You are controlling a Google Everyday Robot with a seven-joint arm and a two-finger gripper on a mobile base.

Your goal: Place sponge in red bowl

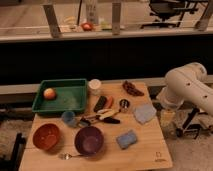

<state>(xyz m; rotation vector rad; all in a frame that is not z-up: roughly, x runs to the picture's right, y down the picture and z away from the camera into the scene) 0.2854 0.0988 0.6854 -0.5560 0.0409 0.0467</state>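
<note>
A blue sponge (127,139) lies flat on the wooden table (150,155), near the front, right of centre. The red bowl (46,136) stands at the front left, with a purple bowl (89,140) between it and the sponge. My white arm (187,89) reaches in from the right. The gripper (166,119) hangs by the table's right edge, to the right of and behind the sponge, apart from it. Nothing shows in the gripper.
A green tray (40,106) holding an apple (49,93) stands at the back left. A white cup (94,86), a small blue cup (68,117), several utensils (102,116), a grey cloth (144,113), a dark red item (132,88) and a fork (70,156) lie around.
</note>
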